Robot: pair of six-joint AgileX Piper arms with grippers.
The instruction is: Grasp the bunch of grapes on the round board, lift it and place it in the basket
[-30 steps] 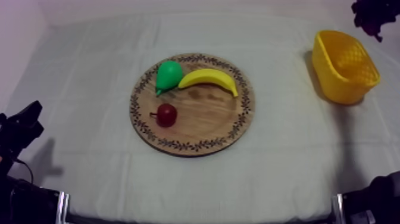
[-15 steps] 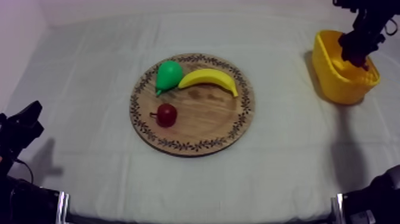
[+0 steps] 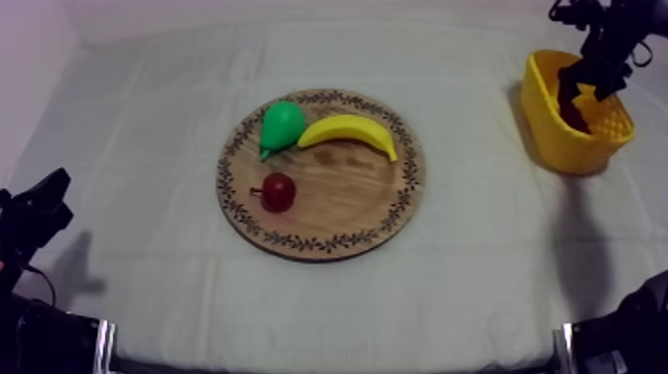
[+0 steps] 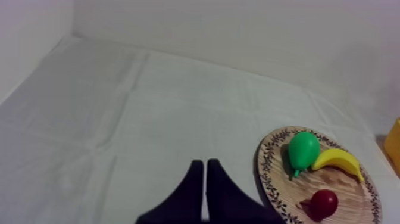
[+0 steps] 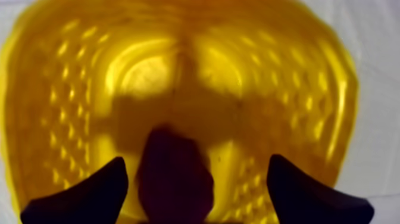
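The right gripper [image 5: 196,168] hangs over the basket [image 3: 553,134], at two o'clock from the board [image 3: 328,227], with its fingers spread wide. A second ago it was higher up. The grapes [image 5: 175,179] lie on the basket floor. The left gripper [image 4: 204,173], at nine o'clock, is pressed together.

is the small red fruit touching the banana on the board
Apart. The top view shows bare wooden board between the small red fruit and the banana.
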